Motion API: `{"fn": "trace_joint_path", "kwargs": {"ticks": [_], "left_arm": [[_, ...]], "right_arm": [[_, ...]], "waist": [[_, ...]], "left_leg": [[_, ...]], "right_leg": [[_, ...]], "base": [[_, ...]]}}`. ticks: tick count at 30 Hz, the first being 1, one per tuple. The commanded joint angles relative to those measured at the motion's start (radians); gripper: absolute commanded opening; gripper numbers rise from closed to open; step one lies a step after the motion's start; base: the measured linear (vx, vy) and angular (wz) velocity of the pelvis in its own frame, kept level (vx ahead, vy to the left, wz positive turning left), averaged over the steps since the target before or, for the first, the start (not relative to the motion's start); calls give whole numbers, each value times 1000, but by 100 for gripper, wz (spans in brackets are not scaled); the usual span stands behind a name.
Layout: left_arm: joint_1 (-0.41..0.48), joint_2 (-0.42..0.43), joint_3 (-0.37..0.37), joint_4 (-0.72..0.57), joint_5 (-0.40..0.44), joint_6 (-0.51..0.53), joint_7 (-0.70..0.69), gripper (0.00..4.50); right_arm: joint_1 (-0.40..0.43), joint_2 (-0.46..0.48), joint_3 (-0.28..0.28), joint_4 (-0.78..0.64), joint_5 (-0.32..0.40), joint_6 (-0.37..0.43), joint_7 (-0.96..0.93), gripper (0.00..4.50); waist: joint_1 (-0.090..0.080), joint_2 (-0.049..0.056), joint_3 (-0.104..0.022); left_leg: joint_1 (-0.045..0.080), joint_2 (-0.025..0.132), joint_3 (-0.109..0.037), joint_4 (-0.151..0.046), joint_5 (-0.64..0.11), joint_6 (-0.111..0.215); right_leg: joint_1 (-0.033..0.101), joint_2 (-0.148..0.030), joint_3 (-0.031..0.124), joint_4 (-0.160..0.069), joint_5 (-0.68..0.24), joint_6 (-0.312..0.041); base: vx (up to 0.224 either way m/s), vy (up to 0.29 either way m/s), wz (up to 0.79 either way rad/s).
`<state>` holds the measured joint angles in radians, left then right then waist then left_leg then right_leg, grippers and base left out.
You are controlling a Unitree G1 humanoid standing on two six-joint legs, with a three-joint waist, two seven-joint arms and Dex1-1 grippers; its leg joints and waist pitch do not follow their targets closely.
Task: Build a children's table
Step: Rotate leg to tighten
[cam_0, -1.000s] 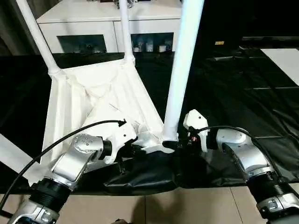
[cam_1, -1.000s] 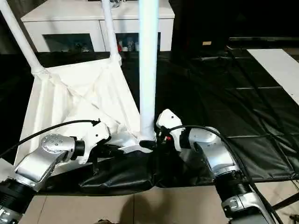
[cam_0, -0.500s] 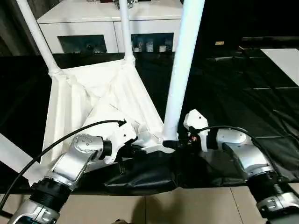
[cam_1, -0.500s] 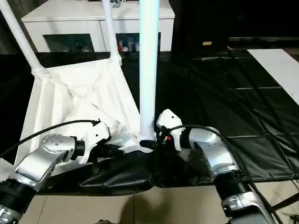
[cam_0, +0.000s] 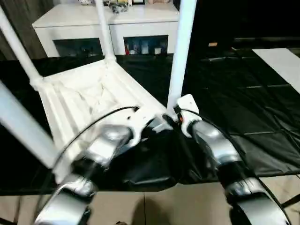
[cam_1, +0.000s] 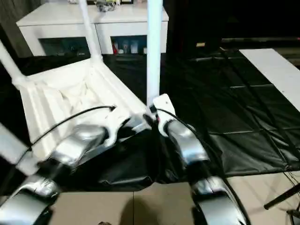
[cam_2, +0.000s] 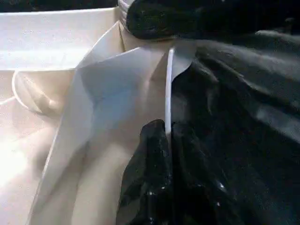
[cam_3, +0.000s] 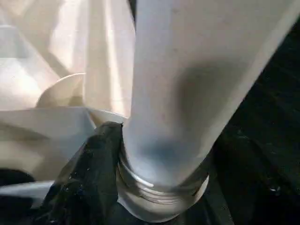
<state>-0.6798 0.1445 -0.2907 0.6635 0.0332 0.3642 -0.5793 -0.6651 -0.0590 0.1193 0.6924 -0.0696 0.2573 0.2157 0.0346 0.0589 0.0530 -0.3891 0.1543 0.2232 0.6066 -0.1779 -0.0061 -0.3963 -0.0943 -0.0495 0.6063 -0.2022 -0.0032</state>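
Camera shifted, heavy blur on both forearms versus half a second ago; tabletop and legs turned too, near corner pushed away, but same step: seating last leg. Tabletop (cam_0: 89,101) upside down at centre-left of frame on black-covered desk (cam_0: 243,93), white, ribbed underside up. Leg (cam_0: 180,51) upright at centre, threaded end at near corner socket (cam_3: 161,187), threads visible, judged not fully home. Right hand (cam_3: 154,178) clamped around leg base. Left hand (cam_2: 166,140) pinched on tabletop's thin edge. Other legs (cam_0: 103,28) standing in corners at upper left.
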Motion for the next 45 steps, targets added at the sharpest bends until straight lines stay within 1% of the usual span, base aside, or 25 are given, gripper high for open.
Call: {"fn": "trace_joint_path", "kwargs": {"ticks": [1, 3, 4, 5, 7, 8, 9, 10, 11, 13, 14, 15, 16, 17, 18, 19, 20, 22, 23, 24, 27, 31, 34, 40, 45], "left_arm": [[-26, 0, 79, 45, 18, -51, 172, 0], [-23, 0, 67, 40, 19, -57, 156, 0], [-19, 2, 60, 39, 18, -64, 141, 0], [-19, 2, 60, 39, 18, -64, 141, 0], [-3, 18, 46, 28, 19, -75, 94, 0], [3, 23, 42, 22, 18, -77, 78, 0], [23, 42, 28, -2, 19, -87, 25, 0], [41, 56, 22, -27, 16, -78, -8, 0], [49, 63, 18, -40, 15, -75, -25, 0], [88, 97, 0, -101, 4, -72, -102, 0], [109, 116, -8, -135, -2, -64, -138, 0], [119, 127, -16, -153, -5, -71, -160, 0], [141, 149, -24, -194, -16, -59, -201, 0], [158, 167, -30, -226, -27, -53, -233, 0], [158, 167, -30, -226, -27, -53, -233, 0], [196, 210, -45, -305, -64, -48, -316, 0], [209, 227, -50, -333, -78, -50, -349, 0], [238, 266, -60, -396, -110, -62, -434, 0], [238, 266, -60, -396, -110, -62, -434, 0], [255, 285, -60, -434, -134, -55, -485, 0], [263, 294, -59, -455, -152, -51, -517, 0], [257, 300, -52, -459, -143, -53, -518, 0], [246, 301, -46, -457, -143, -48, -520, 0], [237, 301, -40, -448, -138, -50, -521, 0], [239, 305, -40, -444, -136, -51, -530, 0]], "right_arm": [[15, 52, 50, 47, -17, 18, 34, 261], [17, 59, 48, 36, 5, -2, 79, 261], [19, 58, 39, 30, 20, -19, 99, 317], [19, 58, 39, 30, 20, -19, 99, 331], [18, 41, 19, 19, 49, -29, 138, 333], [18, 35, 15, 16, 54, -29, 145, 359], [21, 11, 13, -1, 68, -34, 188, 359], [27, -9, 14, -21, 78, -37, 230, 379], [30, -19, 15, -32, 82, -37, 252, 382], [58, -80, 41, -96, 95, -41, 372, 382], [77, -118, 59, -132, 96, -48, 442, 382], [88, -137, 67, -150, 97, -52, 477, 382], [112, -186, 87, -189, 100, -67, 556, 382], [131, -223, 101, -218, 105, -78, 614, 382], [131, -223, 101, -218, 105, -78, 614, 382], [162, -288, 110, -265, 122, -89, 708, 382], [169, -305, 109, -276, 128, -89, 732, 382], [184, -341, 107, -298, 144, -87, 782, 382], [184, -341, 107, -298, 144, -87, 782, 382], [193, -361, 110, -315, 153, -84, 815, 382], [197, -371, 116, -326, 159, -80, 841, 382], [204, -390, 141, -354, 168, -69, 904, 382], [207, -393, 161, -366, 168, -60, 943, 382], [196, -383, 158, -341, 162, -61, 937, 382], [182, -367, 141, -324, 180, -53, 933, 336]], "waist": [[-1, -27, -60], [0, -28, -58], [2, -33, -59], [4, -32, -60], [6, -35, -59], [4, -34, -58], [0, -35, -57], [-3, -35, -57], [-4, -35, -59], [0, -39, -58], [5, -36, -60], [8, -38, -59], [10, -36, -59], [16, -33, -62], [17, -34, -62], [23, -33, -66], [26, -35, -68], [34, -33, -70], [38, -31, -70], [39, -30, -69], [50, -29, -67], [48, -30, -60], [45, -31, -61], [49, -31, -66], [48, -30, -67]], "left_leg": [[31, 70, -60, -92, -370, -26], [32, 70, -58, -92, -368, -16], [32, 71, -58, -90, -362, -8], [32, 71, -57, -90, -356, -5], [30, 72, -57, -89, -345, 6], [26, 71, -59, -91, -344, 10], [20, 72, -62, -93, -342, 9], [10, 73, -67, -98, -340, 7], [13, 75, -67, -99, -341, 4], [23, 76, -62, -93, -350, 6], [28, 77, -60, -90, -345, 12], [28, 78, -58, -89, -338, 16], [31, 77, -55, -87, -329, 22], [29, 78, -53, -84, -298, 28], [28, 78, -52, -85, -288, 34], [29, 80, -51, -81, -264, 46], [25, 79, -47, -78, -218, 65], [23, 78, -46, -73, -165, 91], [23, 80, -45, -73, -146, 102], [24, 80, -45, -72, -143, 104], [27, 82, -44, -75, -170, 93], [30, 84, -49, -84, -255, 40], [30, 82, -51, -86, -269, 23], [28, 80, -48, -79, -216, 42], [27, 80, -48, -78, -207, 48]], "right_leg": [[17, -70, 42, -94, -369, -148], [17, -70, 44, -94, -362, -153], [18, -73, 46, -95, -364, -153], [19, -74, 47, -94, -361, -153], [21, -74, 47, -94, -360, -153], [24, -74, 45, -93, -366, -149], [29, -74, 44, -91, -369, -148], [37, -73, 40, -89, -368, -139], [35, -71, 39, -87, -355, -140], [28, -73, 43, -90, -339, -156], [27, -72, 43, -90, -332, -166], [25, -72, 46, -90, -323, -168], [22, -70, 47, -90, -311, -183], [25, -71, 48, -82, -263, -195], [27, -69, 48, -81, -244, -199], [28, -67, 47, -74, -201, -213], [31, -65, 47, -67, -142, -229], [33, -63, 43, -59, -81, -253], [31, -62, 41, -56, -62, -264], [31, -61, 40, -56, -63, -267], [28, -60, 39, -59, -111, -263], [27, -62, 42, -70, -225, -232], [28, -64, 44, -71, -244, -221], [30, -63, 44, -64, -166, -238], [31, -62, 42, -62, -153, -246]], "base": [[0, 0, 0], [0, 0, 0], [0, 0, 0], [0, 0, 0], [0, 0, 0], [0, 0, 0], [0, 0, 0], [6, -5, -20], [6, -5, -20], [0, 0, 0], [0, 0, 0], [0, 0, 0], [0, 0, 0], [0, 0, 0], [0, 0, 0], [55, -18, 5], [55, -18, 5], [28, -8, 2], [0, 0, 0], [0, 0, 0], [0, 0, 0], [0, 0, 0], [0, 0, 0], [0, 0, 0], [0, 0, 0]]}}
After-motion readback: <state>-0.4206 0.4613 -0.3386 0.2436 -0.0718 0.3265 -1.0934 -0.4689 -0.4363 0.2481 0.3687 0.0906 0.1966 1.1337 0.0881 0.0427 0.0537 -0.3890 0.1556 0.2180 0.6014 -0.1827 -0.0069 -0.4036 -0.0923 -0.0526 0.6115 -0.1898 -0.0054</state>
